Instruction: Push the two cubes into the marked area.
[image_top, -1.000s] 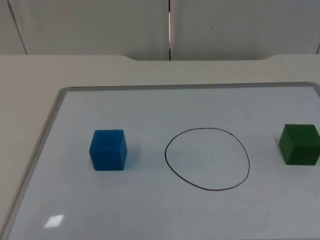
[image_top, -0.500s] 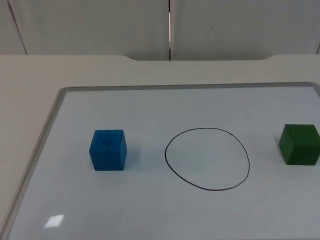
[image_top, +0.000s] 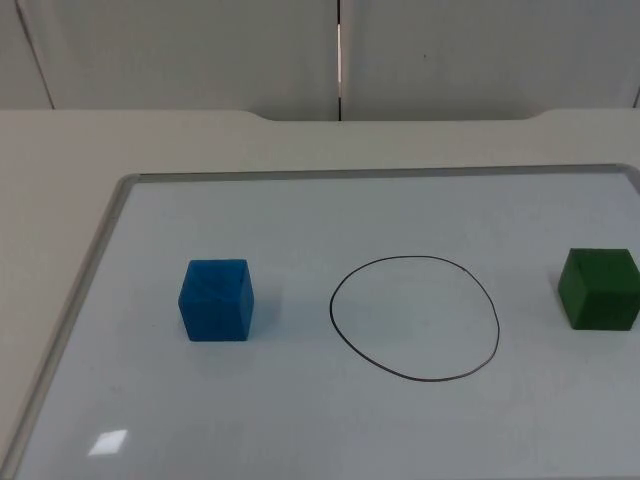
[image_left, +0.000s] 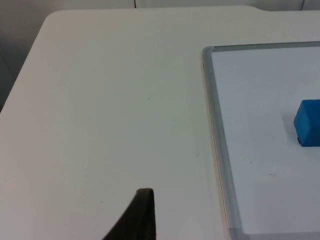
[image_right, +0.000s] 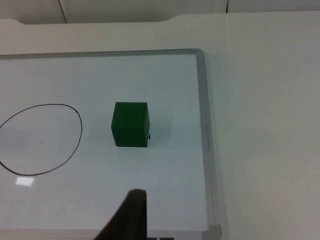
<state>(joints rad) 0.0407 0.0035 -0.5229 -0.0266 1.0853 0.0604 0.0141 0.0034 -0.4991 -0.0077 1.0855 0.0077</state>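
Top view, from left to right: a whiteboard (image_top: 300, 200) with a metal rim lies flat on the table (image_top: 60, 180). A blue cube (image_top: 216, 300) sits left of centre, outside the circle (image_top: 414, 318), which is a thin black hand-drawn oval near the middle of the board. A green cube (image_top: 599, 289) sits at the right edge of the frame, also outside the circle and well apart from it. Both cubes look matte and solid, with sharp edges; no writing or label can be read on either of them or on the board.

The left wrist view adds the bare table (image_left: 110, 100) beside the board's rim (image_left: 214, 140), with the blue cube (image_left: 307, 129) cut off by the frame edge. One black fingertip of the left gripper (image_left: 137, 217) hangs over the table, off the board; whether its fingers are apart or closed cannot be told.

The right wrist view adds the board's right corner (image_right: 200, 52), the green cube (image_right: 131, 124) whole, and part of the circle (image_right: 42, 140). The right gripper (image_right: 127, 215) shows one dark, perhaps blurred, fingertip over the board, near the green cube but apart; its state cannot be told either.
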